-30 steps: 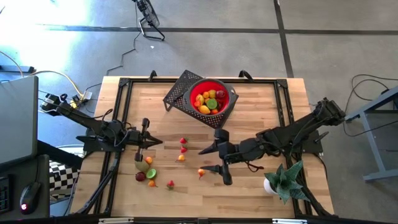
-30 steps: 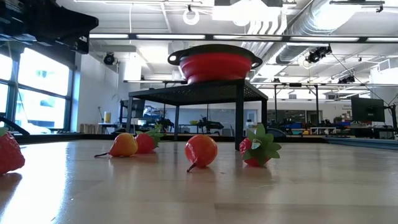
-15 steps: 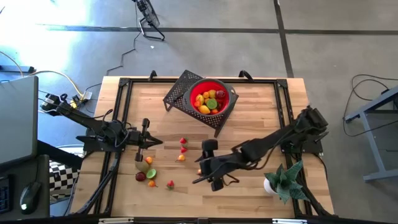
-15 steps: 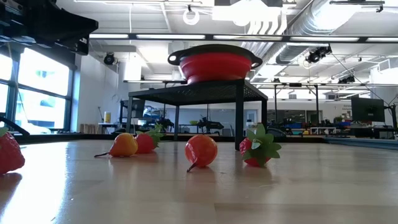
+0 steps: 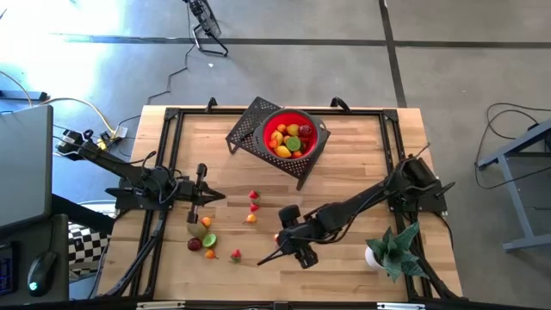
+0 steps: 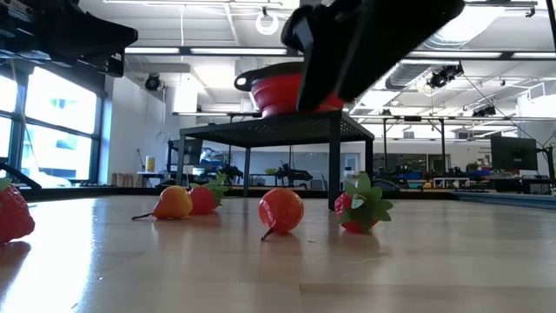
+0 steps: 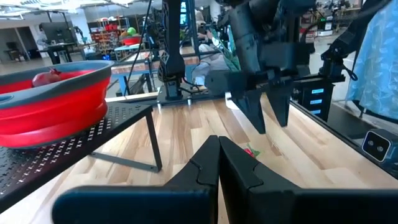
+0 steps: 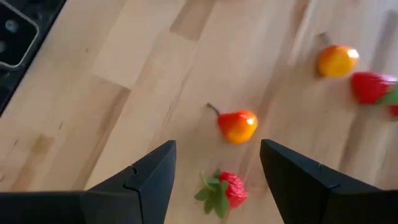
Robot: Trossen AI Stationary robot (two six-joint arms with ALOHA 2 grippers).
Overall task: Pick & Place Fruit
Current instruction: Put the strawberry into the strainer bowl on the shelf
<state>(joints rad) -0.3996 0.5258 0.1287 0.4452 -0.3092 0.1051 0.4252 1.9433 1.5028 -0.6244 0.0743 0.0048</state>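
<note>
While our right hand (image 5: 277,247) hangs spread above the surface (image 5: 344,146), the fruit we judge it is after, a small orange-red one with a stem (image 8: 237,125), lies just ahead of the fingertips and roughly on the line between them, untouched. A strawberry (image 8: 225,190) sits nearer still, almost under the gap between the fingers, so the two could be confused in the drop; which of them is meant we cannot tell. The orange-red fruit's stem points away to one side, so its long axis runs across our approach rather than along it, and we judge the jaws would close best over the round body. Our left hand (image 5: 212,197), pressed together and holding nothing, waits well apart at the far side of the scatter, with other fruit near it; the right arm is plainly the nearer one for this piece. Farther beyond the right hand, on a black rack (image 5: 250,125), the red bowl (image 5: 318,136) already holds a good heap of fruit.
</note>
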